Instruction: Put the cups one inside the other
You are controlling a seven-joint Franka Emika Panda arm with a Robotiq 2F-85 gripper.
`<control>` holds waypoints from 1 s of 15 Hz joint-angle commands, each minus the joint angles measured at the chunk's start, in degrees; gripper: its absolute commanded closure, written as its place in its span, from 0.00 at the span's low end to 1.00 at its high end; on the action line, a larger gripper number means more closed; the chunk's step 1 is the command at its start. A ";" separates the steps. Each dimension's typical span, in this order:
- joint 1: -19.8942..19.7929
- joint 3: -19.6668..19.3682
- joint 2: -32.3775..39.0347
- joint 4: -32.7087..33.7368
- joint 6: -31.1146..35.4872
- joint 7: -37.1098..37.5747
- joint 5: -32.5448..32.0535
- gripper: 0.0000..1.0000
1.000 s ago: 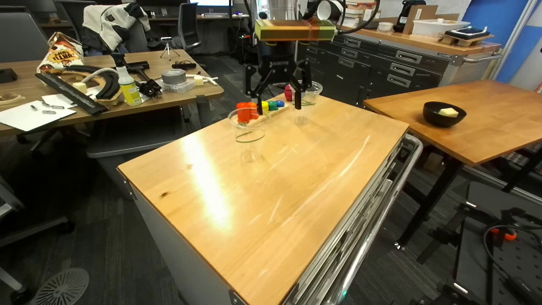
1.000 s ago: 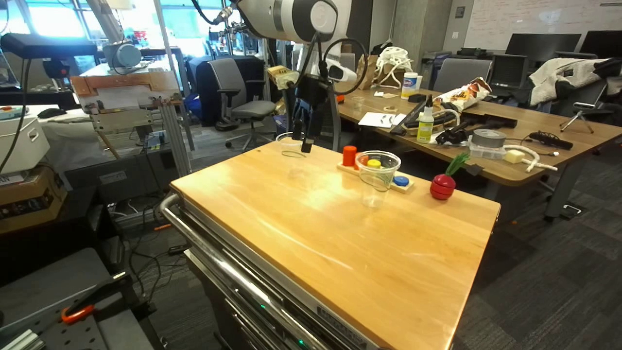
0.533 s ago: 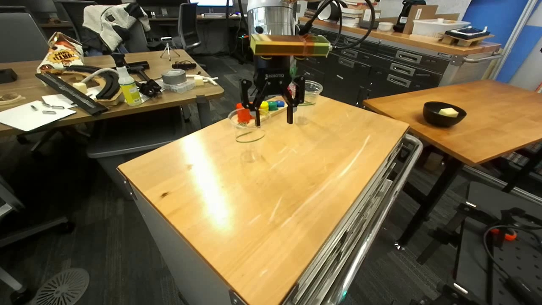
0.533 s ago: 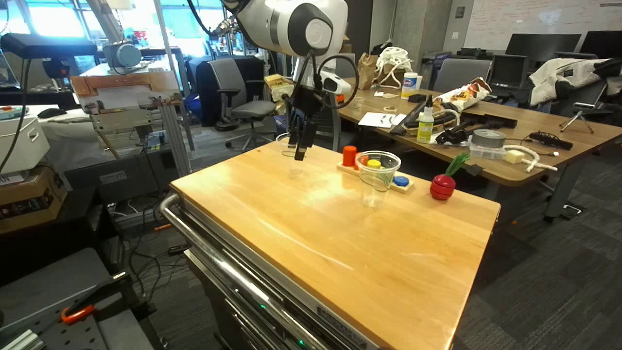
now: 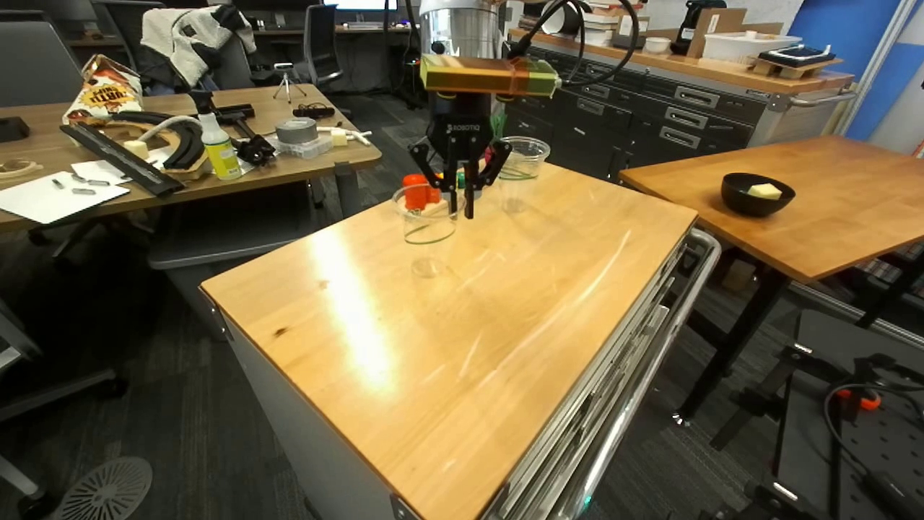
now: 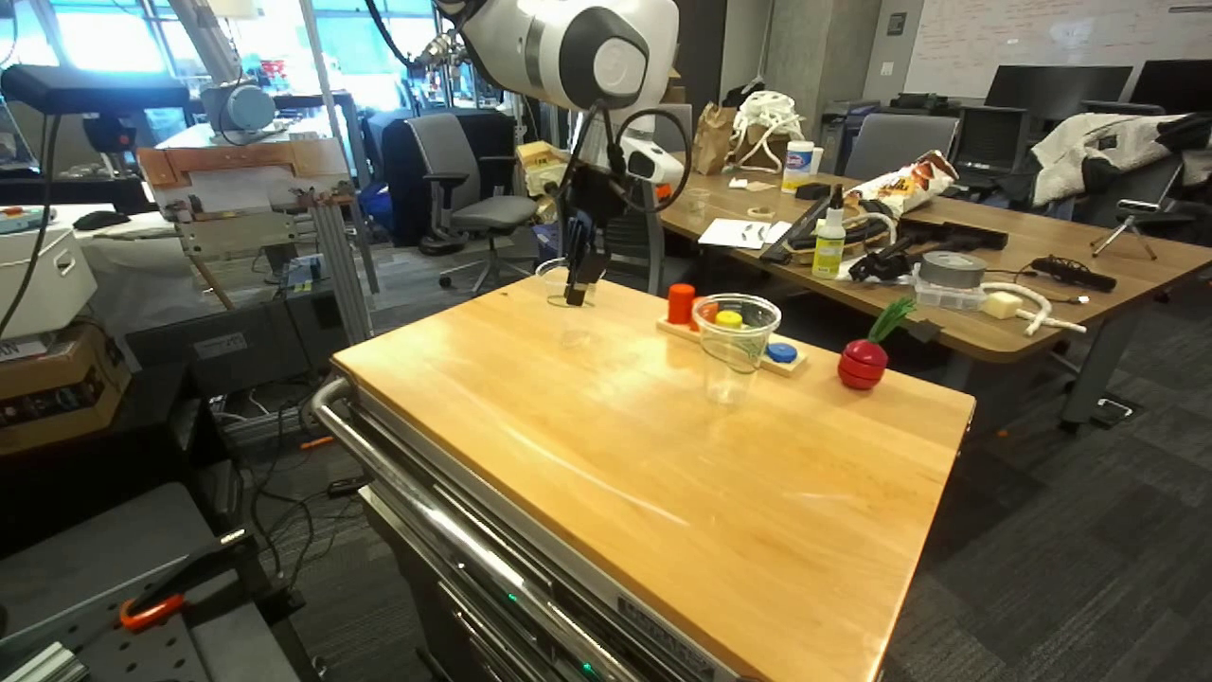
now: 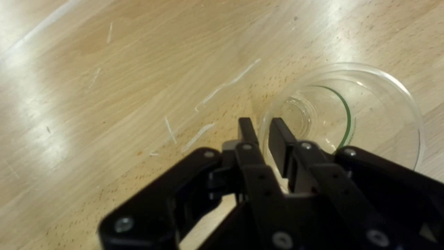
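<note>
"Where do we find the pincer (image 5: 462,211)?"

"It points down at the rim of the first cup (image 7: 378,104). In the wrist view we see that rim pass between the two fingers: the left one stands outside the wall, the right one inside the mouth."

"Do we have the cup gripped?"

"The fingers are close together, yet we can make out a slim gap between them, and they look unclamped. Whether one brushes the plastic, we cannot tell."

"And the second cup (image 6: 739,355)?"

"Well apart from the first; we have both upright on the wooden surface (image 5: 462,375). In an exterior view the second one is nearer and to the right, in front of a pale board (image 6: 677,331) that carries a red block (image 6: 681,304) and a blue disc (image 6: 781,352), among others."

"What do we see farther right there?"

"A round red thing with a green top (image 6: 862,364), by the far edge. In an exterior view we also spot a black bowl (image 5: 743,201) on a separate surface (image 5: 830,231) at the right, a pale yellow piece (image 5: 764,191) inside it."
</note>
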 commanded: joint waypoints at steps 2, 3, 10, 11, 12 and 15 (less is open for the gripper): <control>0.27 -0.23 -0.44 0.52 1.45 1.67 1.57 1.00; 0.15 -0.23 -0.58 0.68 1.44 1.73 1.66 0.97; -3.89 0.09 -4.08 1.67 -1.88 0.68 7.99 0.98; -4.92 -0.24 -5.19 1.81 -2.11 0.75 9.26 0.98; -6.31 -0.71 -6.16 2.40 -2.44 0.92 10.77 0.98; -9.75 -2.32 -8.94 4.06 -2.79 1.14 13.54 0.98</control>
